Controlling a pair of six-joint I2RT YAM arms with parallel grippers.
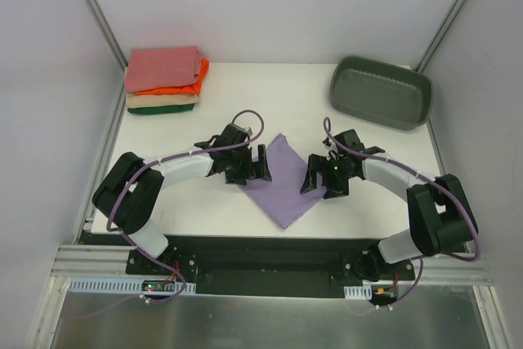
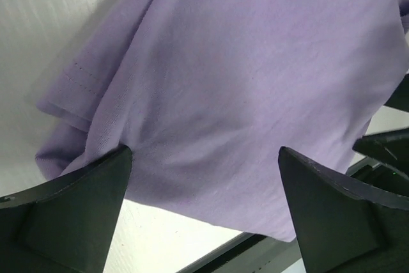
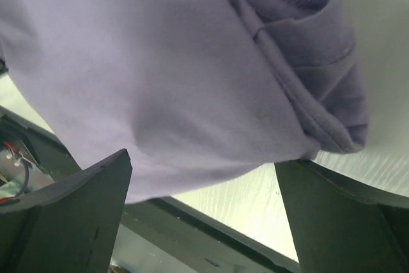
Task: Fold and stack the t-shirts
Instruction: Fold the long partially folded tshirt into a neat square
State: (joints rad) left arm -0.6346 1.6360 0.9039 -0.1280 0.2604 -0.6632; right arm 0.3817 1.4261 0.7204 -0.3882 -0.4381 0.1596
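Shirt: the lavender t-shirt (image 1: pixel 282 181) lies flat mid-table, folded into a compact square turned corner-on like a diamond. Its near corner reaches almost to the front edge.
Cloth: soft, thin knit, smooth on top. In the left wrist view a stitched sleeve hem shows at the side corner where layers bunch. The right wrist view shows a rolled, thicker wad of edges at the opposite corner.
Left gripper (image 1: pixel 263 164): spread wide, holding nothing, at the shirt's left corner, with cloth lying just ahead of its fingers.
Right gripper (image 1: pixel 310 176): likewise spread and empty, at the right corner.
Step in hand: probably either tidying this fold or taking hold to carry it to the pile.
Doing it well: bite through every layer at both corners, not just the top sheet. Close both sides together and lift level so the fold does not fall open. The bunched corners may slip.
Stack (image 1: pixel 163 79): salmon-pink on orange, tan and dark green, at the far left and well apart from the shirt.
Tub (image 1: pixel 380 91): grey-green, far right, not involved.
Table (image 1: pixel 270 96): white.
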